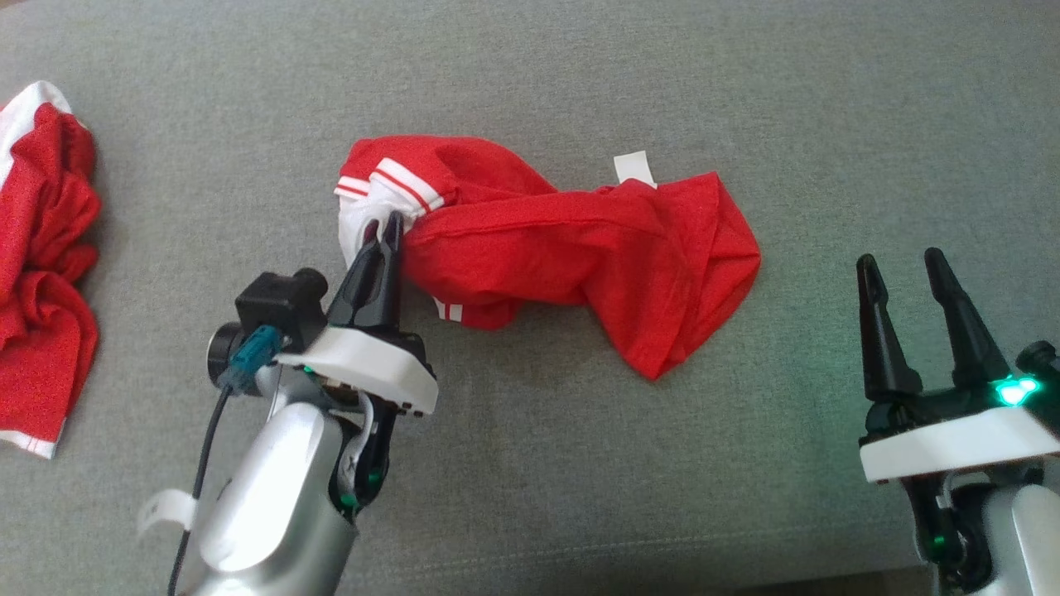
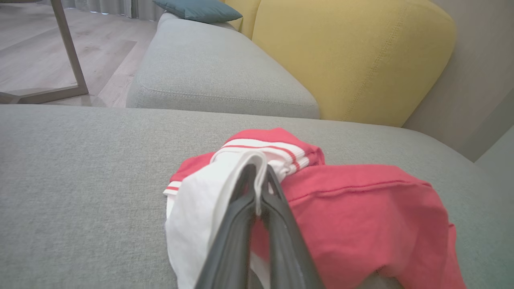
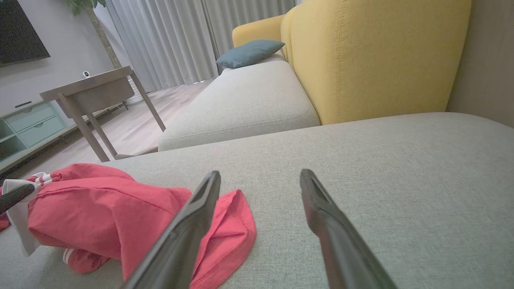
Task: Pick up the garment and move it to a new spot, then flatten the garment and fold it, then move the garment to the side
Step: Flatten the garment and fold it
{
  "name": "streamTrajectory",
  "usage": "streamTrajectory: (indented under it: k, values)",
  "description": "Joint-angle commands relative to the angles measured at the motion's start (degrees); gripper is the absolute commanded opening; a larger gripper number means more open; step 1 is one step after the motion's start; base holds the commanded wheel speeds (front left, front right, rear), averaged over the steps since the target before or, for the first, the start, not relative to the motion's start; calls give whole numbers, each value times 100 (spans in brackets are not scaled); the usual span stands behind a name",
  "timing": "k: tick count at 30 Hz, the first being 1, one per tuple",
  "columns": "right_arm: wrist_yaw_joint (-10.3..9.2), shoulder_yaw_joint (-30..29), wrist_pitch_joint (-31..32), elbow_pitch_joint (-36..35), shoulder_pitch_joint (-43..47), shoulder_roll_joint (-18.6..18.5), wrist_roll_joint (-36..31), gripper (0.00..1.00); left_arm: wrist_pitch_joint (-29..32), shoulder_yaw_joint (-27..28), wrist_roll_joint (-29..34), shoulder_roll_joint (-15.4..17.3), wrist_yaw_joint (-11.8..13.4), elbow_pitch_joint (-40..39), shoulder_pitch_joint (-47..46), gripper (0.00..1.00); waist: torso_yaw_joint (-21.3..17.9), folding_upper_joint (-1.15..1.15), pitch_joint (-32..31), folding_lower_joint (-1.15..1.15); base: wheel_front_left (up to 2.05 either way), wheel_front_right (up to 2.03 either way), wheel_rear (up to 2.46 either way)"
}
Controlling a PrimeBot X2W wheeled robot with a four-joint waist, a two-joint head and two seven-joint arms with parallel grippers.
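A crumpled red garment (image 1: 580, 248) with white striped trim lies in the middle of the grey sofa seat (image 1: 530, 83). My left gripper (image 1: 383, 225) is shut on the garment's white part at its left end, next to the striped cuff. The left wrist view shows the white cloth (image 2: 200, 204) pinched between the dark fingers (image 2: 241, 224) of the left gripper (image 2: 257, 170). My right gripper (image 1: 898, 261) stands open to the right of the garment, apart from it. In the right wrist view the open right gripper (image 3: 260, 176) points past the garment's right end (image 3: 120, 212), and the left gripper's tip shows at the left edge.
A second red and white garment (image 1: 41, 265) lies bunched at the seat's left edge. A yellow backrest cushion (image 3: 377, 56) stands behind the seat, with another grey seat (image 3: 249, 104) and a blue pillow (image 3: 249, 52) beyond. A wooden side table (image 3: 92, 92) stands on the floor.
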Motion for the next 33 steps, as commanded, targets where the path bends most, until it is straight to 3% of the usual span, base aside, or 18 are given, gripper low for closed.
streamTrajectory:
  k: [1,2,8,17,24,33]
  values:
    - [43,121,3,-179,-125,-93,30,100,-75,209,-20,41,13,-93,-217,80,-16,0,-8,0,0,0,0]
    - [43,113,-1,-173,-121,-91,26,100,-91,193,14,41,29,-32,-246,100,-20,0,-17,0,0,0,0]
    - [43,11,-11,-173,-79,-57,-69,100,-247,191,279,136,198,-21,-131,100,5,0,-138,0,0,0,0]
    - [43,-94,109,-315,27,-50,-306,100,-308,478,578,412,602,-680,626,100,155,0,-360,0,0,0,0]
    - [43,-74,226,-406,179,-71,-474,100,-311,682,872,538,748,-1285,1170,100,216,0,-552,0,0,0,0]
    - [43,-38,337,-447,366,-90,-522,100,-312,752,984,587,756,-1465,1624,100,223,0,-721,0,0,0,0]
